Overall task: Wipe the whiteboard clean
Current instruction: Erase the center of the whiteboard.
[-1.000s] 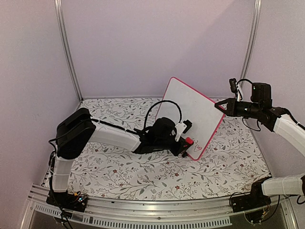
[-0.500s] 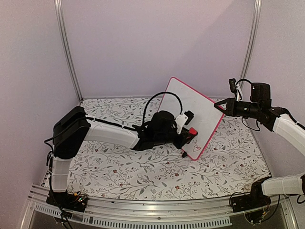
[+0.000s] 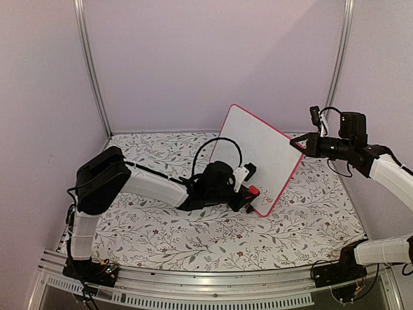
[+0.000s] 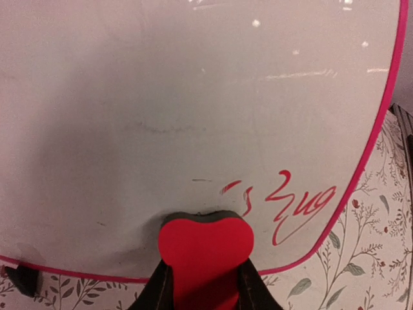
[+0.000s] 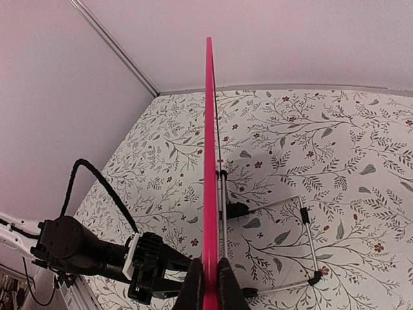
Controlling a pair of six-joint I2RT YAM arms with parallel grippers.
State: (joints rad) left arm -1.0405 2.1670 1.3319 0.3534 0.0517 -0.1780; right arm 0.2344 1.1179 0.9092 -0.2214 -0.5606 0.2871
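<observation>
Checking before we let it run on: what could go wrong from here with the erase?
1. The right fingers pinch only the thin rim of the board near one corner; the push of the eraser low on the face could twist it or make it slip.
2. The writing lies right of the eraser, close to the rounded corner; a stroke there may run off the rim.
3. The board is backed by a thin wire stand; a hard push could shift it.
</observation>
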